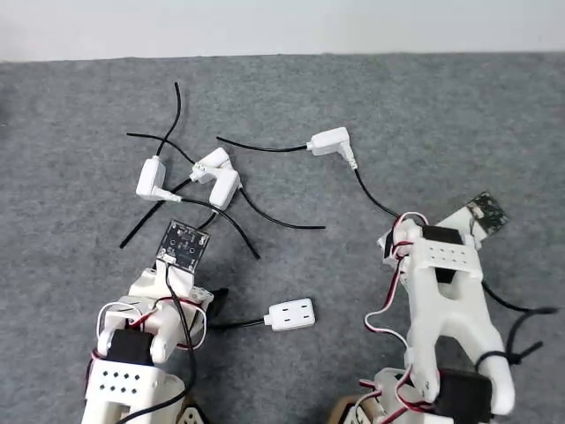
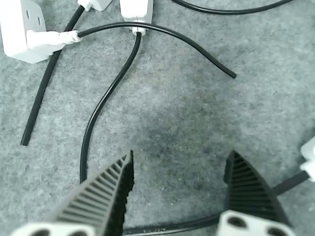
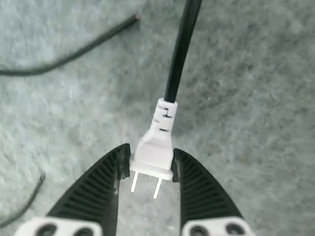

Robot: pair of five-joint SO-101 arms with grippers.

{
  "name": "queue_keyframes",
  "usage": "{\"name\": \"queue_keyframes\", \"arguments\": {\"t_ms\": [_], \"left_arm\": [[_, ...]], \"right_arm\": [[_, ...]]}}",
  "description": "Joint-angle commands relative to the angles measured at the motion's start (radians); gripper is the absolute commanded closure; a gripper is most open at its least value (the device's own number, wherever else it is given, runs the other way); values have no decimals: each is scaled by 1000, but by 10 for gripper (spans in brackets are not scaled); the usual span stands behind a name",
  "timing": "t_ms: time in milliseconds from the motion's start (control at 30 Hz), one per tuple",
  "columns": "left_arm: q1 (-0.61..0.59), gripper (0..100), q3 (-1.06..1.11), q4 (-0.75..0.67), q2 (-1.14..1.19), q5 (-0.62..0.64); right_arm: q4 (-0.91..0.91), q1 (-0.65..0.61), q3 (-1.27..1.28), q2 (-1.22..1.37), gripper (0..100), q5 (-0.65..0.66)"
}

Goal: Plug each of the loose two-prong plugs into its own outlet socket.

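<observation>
Nearest, between the two arms, a white outlet socket (image 1: 291, 314) lies on the grey carpet (image 1: 441, 124). The left gripper (image 2: 181, 160) hangs released, jaws spread wide, above a black cable (image 2: 105, 100). To the right, the right gripper (image 3: 151, 158) grasps a white two-prong plug (image 3: 153, 147), its prongs bare. Farther left, three white connectors (image 1: 225, 187) cluster among crossing cables.

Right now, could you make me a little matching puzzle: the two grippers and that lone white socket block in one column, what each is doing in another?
Things:
1. left gripper
2. right gripper
3. white outlet socket

States:
A. shut on a two-prong plug
B. lying alone on the grey mat
C. open, gripping nothing

Pairs: 1-C; 2-A; 3-B.
</observation>
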Motion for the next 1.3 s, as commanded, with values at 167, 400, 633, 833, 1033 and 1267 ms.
{"name": "queue_keyframes", "arguments": {"t_ms": [167, 400, 633, 833, 1033, 1267], "left_arm": [[9, 717, -7, -25, -9, 6], [9, 717, -7, -25, -9, 6], [9, 717, -7, -25, -9, 6], [9, 717, -7, -25, -9, 6], [9, 717, -7, -25, -9, 6], [9, 717, -7, -25, -9, 6]], "right_arm": [[-58, 21, -8, -44, 975, 115], [-13, 13, -20, -51, 723, 124], [174, -33, -196, -51, 757, 341], [380, -64, -460, -42, 767, 746], [397, 42, -471, -48, 765, 1395], [180, 131, -307, 8, 767, 1663]]}}
